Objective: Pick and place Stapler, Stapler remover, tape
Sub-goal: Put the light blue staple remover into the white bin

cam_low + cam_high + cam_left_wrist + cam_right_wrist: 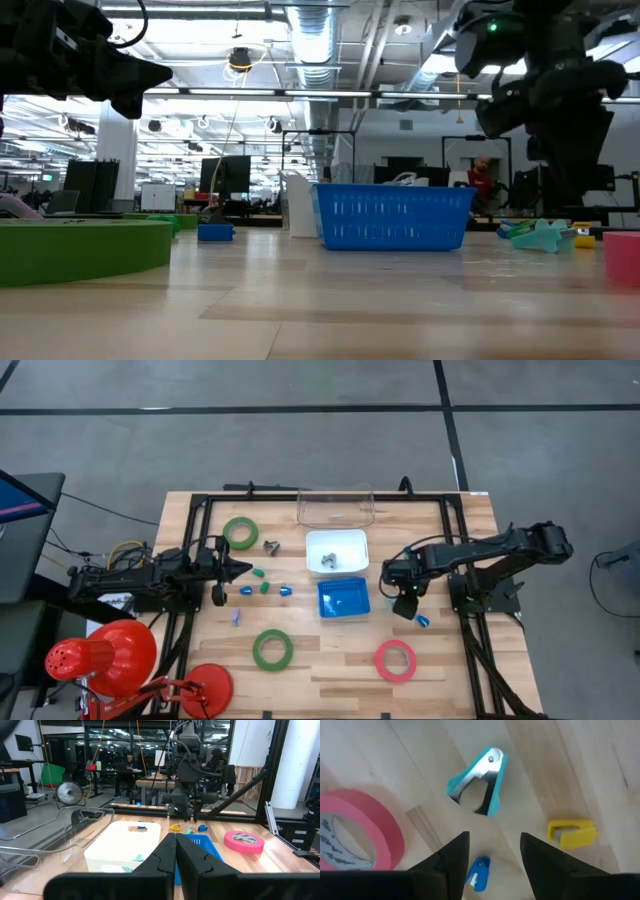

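Note:
My right gripper (492, 856) is open and hangs above the table's right part (403, 597), touching nothing. Below it lie a teal staple remover (480, 780), a yellow mini stapler (571, 831) and a blue mini stapler (478, 872). The pink-red tape ring (395, 660) lies flat near the near edge. One green tape ring (240, 532) lies far left, another (272, 649) near the near edge. My left gripper (235, 568) is shut and held above the table's left part, holding nothing. A grey staple remover (271, 545) lies just beyond it.
In the table's middle stand a blue basket (343, 598) and a white bin (337, 550); a clear container (335, 505) stands at the far edge. Small green, blue and purple pieces (265, 587) lie by my left gripper. A red lamp (105, 658) stands at the near left corner.

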Controlling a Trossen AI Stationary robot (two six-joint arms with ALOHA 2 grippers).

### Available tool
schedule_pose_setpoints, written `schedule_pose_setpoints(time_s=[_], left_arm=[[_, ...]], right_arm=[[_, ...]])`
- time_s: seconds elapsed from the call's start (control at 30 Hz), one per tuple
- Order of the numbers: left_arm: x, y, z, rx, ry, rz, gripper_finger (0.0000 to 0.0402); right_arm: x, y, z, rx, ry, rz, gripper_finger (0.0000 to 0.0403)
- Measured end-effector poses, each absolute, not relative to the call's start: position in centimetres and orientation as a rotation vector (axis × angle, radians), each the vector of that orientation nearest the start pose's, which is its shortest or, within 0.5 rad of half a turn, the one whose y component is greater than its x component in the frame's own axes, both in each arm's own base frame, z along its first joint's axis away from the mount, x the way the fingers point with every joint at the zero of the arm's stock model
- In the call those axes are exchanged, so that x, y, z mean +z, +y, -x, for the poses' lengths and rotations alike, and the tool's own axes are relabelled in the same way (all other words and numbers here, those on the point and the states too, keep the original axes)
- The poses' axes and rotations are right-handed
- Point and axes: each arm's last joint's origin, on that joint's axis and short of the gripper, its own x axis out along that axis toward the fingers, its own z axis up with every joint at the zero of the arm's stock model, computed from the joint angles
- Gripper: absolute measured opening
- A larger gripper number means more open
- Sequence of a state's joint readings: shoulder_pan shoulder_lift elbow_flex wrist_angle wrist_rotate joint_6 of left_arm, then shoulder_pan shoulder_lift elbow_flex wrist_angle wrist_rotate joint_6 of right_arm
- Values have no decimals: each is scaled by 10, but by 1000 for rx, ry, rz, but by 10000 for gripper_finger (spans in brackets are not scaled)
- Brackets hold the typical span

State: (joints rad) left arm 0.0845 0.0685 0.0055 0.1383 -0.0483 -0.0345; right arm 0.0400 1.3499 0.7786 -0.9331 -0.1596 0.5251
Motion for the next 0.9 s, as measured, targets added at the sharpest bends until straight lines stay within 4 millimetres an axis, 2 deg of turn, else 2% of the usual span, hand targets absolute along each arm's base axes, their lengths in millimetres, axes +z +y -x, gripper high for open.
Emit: schedule_pose_setpoints(time_s=[0.43,0.9], left_arm=[[173,10,-101,132,-76,34,3],[173,10,-101,131,-76,33,3]], right_arm=[[155,2,-226,-281,1538,-541,168],[150,3,-223,-259,1548,-528,137]])
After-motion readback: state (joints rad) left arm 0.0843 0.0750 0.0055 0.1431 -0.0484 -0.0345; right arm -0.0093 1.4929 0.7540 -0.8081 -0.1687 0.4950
